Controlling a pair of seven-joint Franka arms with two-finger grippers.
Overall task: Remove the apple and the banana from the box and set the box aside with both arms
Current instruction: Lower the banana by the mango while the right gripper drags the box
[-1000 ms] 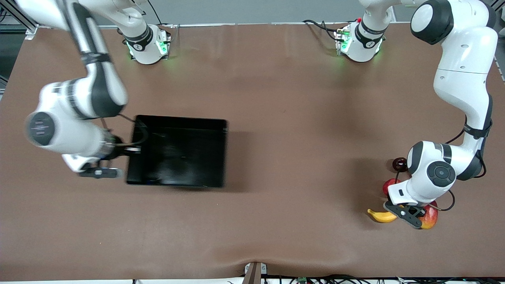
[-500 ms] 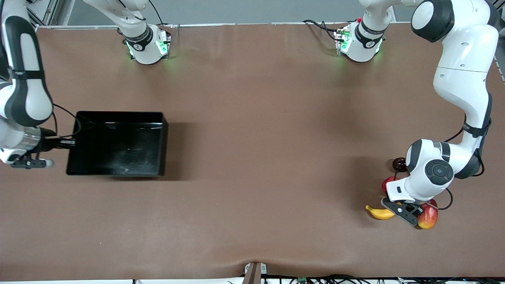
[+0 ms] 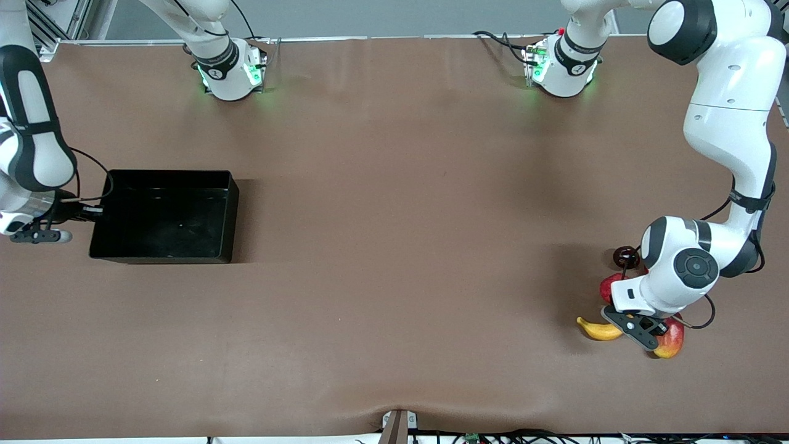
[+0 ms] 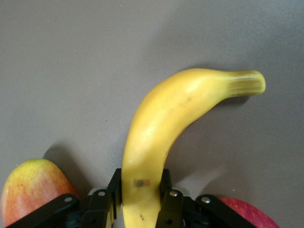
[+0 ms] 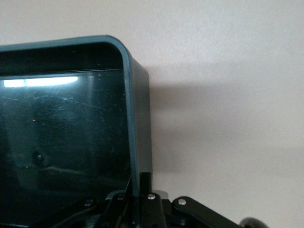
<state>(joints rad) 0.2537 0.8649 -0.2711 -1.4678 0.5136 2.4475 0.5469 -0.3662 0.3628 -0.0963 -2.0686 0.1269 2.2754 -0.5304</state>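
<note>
The black box is at the right arm's end of the table. My right gripper is shut on its end wall, with one finger inside and one outside; the wall and the gripper show in the right wrist view. The yellow banana lies at the left arm's end, and my left gripper is shut on its thick end. In the left wrist view the fingers of the gripper press both sides of the banana. The red apple sits beside it and also shows in the left wrist view.
A red-yellow mango lies right beside the left gripper and also shows in the left wrist view. A small dark-red round fruit sits farther from the front camera than the apple. Brown table between box and fruits.
My right gripper has carried the box toward the right arm's end of the table. My left gripper has stayed on the banana, shifting only slightly.
</note>
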